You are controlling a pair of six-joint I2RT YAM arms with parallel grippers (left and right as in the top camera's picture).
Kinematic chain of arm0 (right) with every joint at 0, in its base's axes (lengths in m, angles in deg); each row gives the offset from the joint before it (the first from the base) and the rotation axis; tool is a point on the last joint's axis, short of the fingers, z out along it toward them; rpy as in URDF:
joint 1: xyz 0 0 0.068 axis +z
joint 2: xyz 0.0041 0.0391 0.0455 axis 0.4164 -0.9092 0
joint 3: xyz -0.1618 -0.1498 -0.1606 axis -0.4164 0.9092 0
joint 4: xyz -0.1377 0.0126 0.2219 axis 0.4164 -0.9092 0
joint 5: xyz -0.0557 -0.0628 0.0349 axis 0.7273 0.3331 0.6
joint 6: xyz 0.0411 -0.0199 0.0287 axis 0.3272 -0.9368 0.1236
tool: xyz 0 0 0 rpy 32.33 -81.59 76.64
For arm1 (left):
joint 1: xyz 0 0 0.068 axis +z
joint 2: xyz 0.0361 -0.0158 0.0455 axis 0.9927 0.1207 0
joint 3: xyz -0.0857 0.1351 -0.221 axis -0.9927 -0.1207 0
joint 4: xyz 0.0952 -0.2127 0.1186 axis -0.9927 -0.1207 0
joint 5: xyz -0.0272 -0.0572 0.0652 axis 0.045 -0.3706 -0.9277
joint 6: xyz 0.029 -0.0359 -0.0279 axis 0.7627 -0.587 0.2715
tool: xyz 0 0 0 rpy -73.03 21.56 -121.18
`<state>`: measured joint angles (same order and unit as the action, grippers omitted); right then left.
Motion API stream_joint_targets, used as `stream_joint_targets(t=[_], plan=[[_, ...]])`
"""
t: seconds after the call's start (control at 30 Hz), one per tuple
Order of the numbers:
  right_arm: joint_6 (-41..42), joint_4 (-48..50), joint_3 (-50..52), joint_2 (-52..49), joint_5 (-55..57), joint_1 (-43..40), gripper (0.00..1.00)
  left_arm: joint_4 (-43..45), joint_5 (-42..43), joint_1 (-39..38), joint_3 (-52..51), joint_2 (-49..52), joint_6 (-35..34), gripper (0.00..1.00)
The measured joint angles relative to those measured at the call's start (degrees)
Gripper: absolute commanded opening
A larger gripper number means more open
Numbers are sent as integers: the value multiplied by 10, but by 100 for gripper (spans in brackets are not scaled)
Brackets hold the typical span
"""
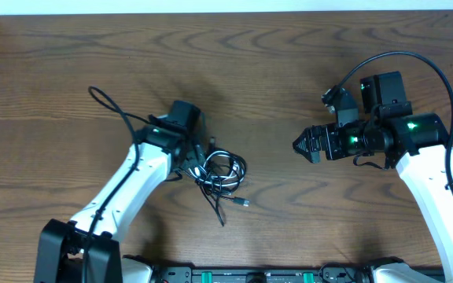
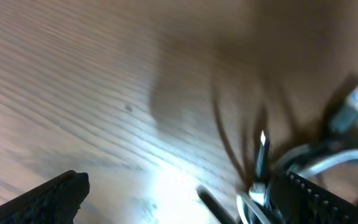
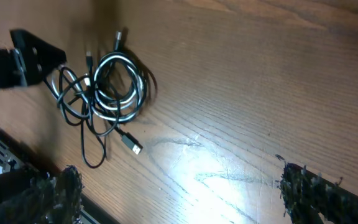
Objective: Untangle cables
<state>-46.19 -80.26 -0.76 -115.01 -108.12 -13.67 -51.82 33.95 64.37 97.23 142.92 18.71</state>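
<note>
The cables [image 1: 220, 174] lie as a tangled bundle of black cords and one white cord on the wooden table, with a plug end [image 1: 244, 203] trailing toward the front. My left gripper [image 1: 197, 156] is open at the bundle's left edge; in the left wrist view its right finger overlaps the cables [image 2: 303, 163], and the fingers [image 2: 182, 199] are spread wide. My right gripper [image 1: 302, 145] is open and empty, well to the right of the bundle. The right wrist view shows the cables [image 3: 107, 90] far ahead of its spread fingers [image 3: 179, 186].
The wooden table [image 1: 274, 63] extends all around. A thick black arm wire [image 1: 108, 106] loops off the left arm toward the back left. The robot base rail [image 1: 258, 275] runs along the front edge.
</note>
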Motion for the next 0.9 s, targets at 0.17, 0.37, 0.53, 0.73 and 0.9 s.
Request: stream_joint_targets(t=[0.17,0.37,0.53,0.73,0.9], plan=[[0,0,0,0,0,0,99,12,36,89,0,0,-3,98],[0,0,0,0,0,0,99,7,73,196,0,0,-5,98],[0,0,0,0,0,0,99,-8,80,232,0,0,-7,98],[0,0,0,0,0,0,99,-8,82,234,0,0,-7,98],[0,0,0,0,0,0,99,-8,82,234,0,0,-7,98]])
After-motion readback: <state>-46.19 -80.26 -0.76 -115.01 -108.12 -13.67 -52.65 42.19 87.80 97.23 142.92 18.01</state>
